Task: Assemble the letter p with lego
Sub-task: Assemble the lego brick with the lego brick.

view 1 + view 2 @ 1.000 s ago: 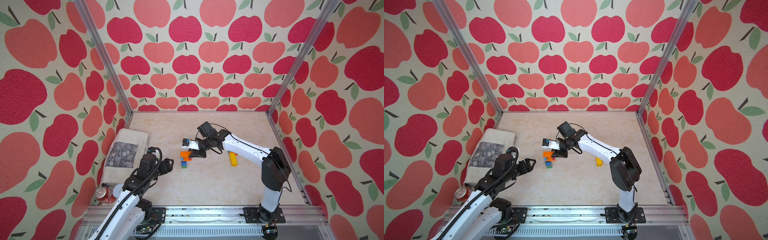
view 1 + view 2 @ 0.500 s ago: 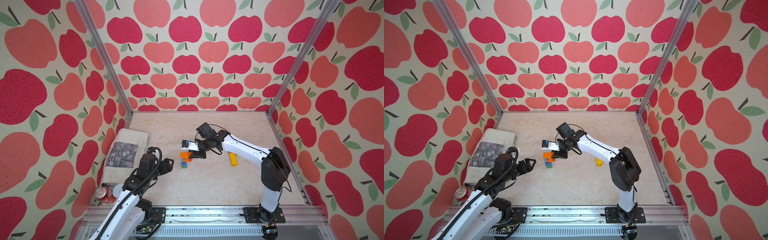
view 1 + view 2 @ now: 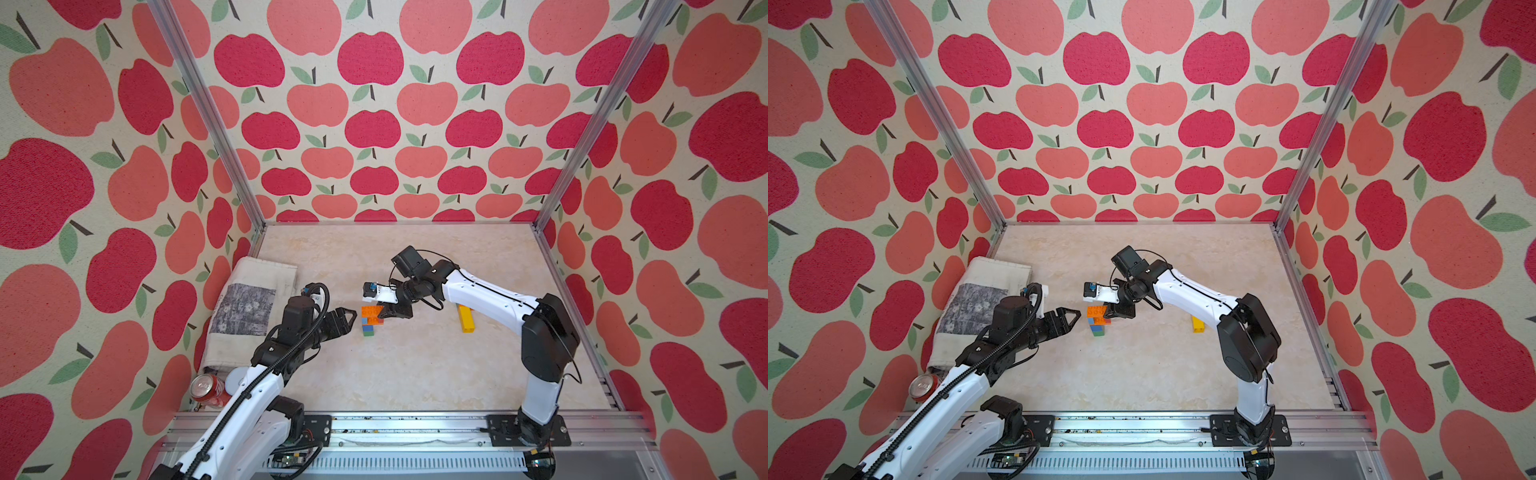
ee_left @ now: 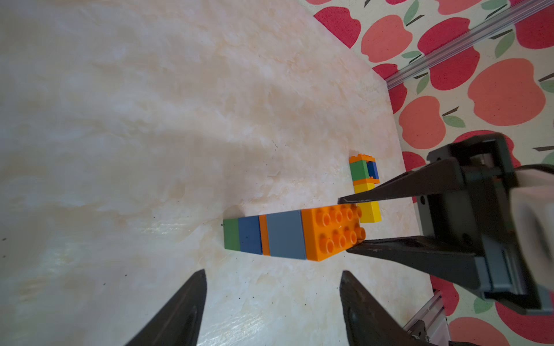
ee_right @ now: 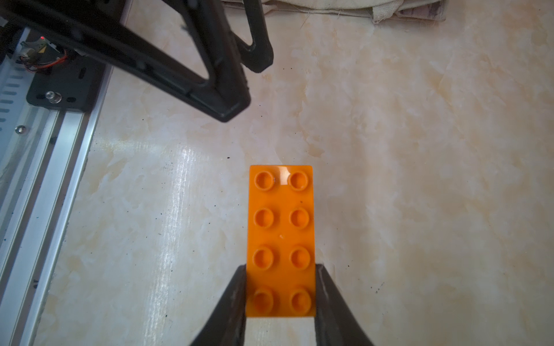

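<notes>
A lego stack (image 3: 368,326) stands mid-floor: green, blue, thin orange and light blue bricks, seen side-on in the left wrist view (image 4: 263,235). A long orange brick (image 3: 371,311) (image 3: 1096,311) (image 5: 280,215) lies across its top. My right gripper (image 3: 380,313) (image 3: 1106,313) (image 5: 280,269) is shut on one end of that brick. My left gripper (image 3: 351,318) (image 3: 1075,318) (image 4: 272,275) is open and holds nothing, a short way left of the stack. A second lego piece (image 3: 466,318) (image 4: 364,188) of yellow, orange, green and blue bricks lies on the floor to the right.
A folded cloth (image 3: 253,303) lies along the left wall. A red soda can (image 3: 205,388) lies at the front left corner. The metal rail (image 3: 415,428) runs along the front edge, and apple-patterned walls close in the other three sides.
My right gripper has edged slightly left and down with the orange brick. The left arm has moved slightly right and up.
</notes>
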You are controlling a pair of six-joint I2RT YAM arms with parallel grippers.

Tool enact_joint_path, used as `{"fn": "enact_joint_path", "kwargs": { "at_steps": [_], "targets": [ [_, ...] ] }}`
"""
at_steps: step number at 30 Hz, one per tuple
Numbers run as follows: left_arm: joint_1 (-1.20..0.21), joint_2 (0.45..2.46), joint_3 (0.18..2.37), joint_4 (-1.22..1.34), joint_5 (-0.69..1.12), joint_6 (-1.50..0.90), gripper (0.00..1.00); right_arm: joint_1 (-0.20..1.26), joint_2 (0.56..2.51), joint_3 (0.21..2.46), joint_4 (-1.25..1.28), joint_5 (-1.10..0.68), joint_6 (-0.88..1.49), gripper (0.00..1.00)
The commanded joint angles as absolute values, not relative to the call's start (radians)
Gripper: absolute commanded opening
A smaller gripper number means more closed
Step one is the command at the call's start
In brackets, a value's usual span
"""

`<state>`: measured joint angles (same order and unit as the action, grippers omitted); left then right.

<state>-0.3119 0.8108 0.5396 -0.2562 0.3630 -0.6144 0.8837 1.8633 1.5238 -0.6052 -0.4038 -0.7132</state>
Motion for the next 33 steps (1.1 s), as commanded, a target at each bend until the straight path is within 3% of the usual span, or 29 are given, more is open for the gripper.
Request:
{"fn": "enact_joint_path", "kwargs": {
  "at_steps": [1,10,23,33],
  "targets": [
    [-0.307,0.861,0.580,-0.176,0.409,-0.623,0.68,0.895,1.881,1.551,-0.649,-0.393,-0.729,0.23],
    [-0.306,0.999,0.580,-0.038,0.517,-0.667,0.61,0.896,1.881,1.547,-0.643,-0.390,-0.725,0.23],
    [-0.311,1.083,0.523,-0.074,0.555,-0.663,0.39,0.896,1.888,1.557,-0.630,-0.381,-0.703,0.23],
    [-0.316,1.083,0.460,-0.091,0.523,-0.652,0.34,0.897,1.911,1.608,-0.626,-0.371,-0.652,0.27]
  ]
}}
